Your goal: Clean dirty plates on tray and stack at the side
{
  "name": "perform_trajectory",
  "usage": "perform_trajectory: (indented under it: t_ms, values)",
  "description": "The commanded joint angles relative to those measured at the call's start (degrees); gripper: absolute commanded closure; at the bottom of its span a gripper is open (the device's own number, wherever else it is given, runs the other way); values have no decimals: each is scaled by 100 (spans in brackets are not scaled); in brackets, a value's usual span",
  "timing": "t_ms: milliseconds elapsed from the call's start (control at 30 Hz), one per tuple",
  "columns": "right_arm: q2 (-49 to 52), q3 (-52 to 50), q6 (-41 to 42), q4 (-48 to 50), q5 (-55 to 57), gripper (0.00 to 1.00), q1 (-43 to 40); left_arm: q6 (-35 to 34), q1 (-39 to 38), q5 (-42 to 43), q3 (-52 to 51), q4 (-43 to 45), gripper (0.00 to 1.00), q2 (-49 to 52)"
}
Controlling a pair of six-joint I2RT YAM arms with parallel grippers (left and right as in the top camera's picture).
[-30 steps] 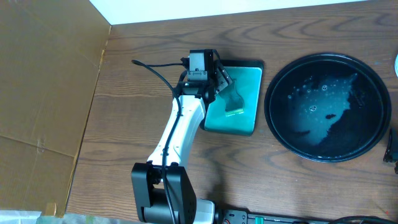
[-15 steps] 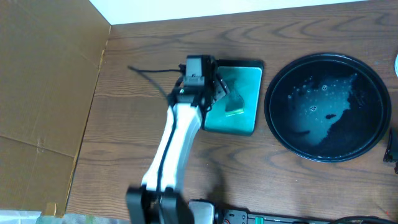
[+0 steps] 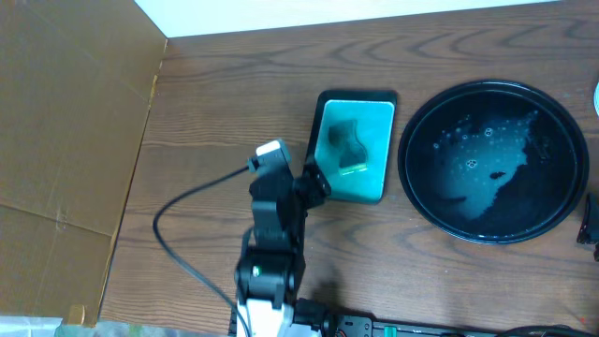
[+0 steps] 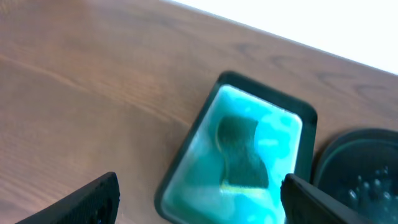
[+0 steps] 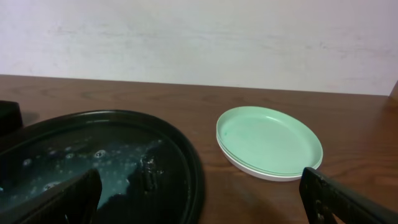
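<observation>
While plates sit stacked beside the black tray, the left end effector and right end effector gape wide, empty.

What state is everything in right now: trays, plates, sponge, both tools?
Black tray: wet with bubbles, no plates on it.
Plates: stacked beside the black tray, no smears visible.
Teal tray: holds the sponge.
Sponge: lying in the teal tray, not gripped.
Left tool: open, empty.
Right tool: open, empty.
</observation>
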Motion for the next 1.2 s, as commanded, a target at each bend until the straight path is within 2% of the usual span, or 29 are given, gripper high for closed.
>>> perform_trajectory:
  t_ms: [0, 200, 400, 500, 667, 833, 1167]
  values:
    - [-39, -9, -68, -24, 24, 1, -50, 920, 20, -59, -804, 562, 17, -785]
    - [-39, -9, -68, -24, 22, 1, -50, 957, 20, 221, -2328, 2033, 16, -1904]
    - [-37, -9, -68, -22, 22, 1, -50, 955, 20, 358, -3397, 3314, 17, -2433]
    - [-37, -9, -68, -22, 24, 1, -50, 957, 22, 372, -3696, 3644, 17, -2601]
    - [-37, -9, -68, -22, 22, 1, -50, 957, 188, 380, -3762, 3259, 16, -3084]
    - [-39, -9, -68, -22, 24, 1, -50, 953, 417, 763, -3762, 1906, 17, -4135]
    - [-37, -9, -68, -22, 22, 1, -50, 922, 468, 957, -3762, 1821, 17, -4103]
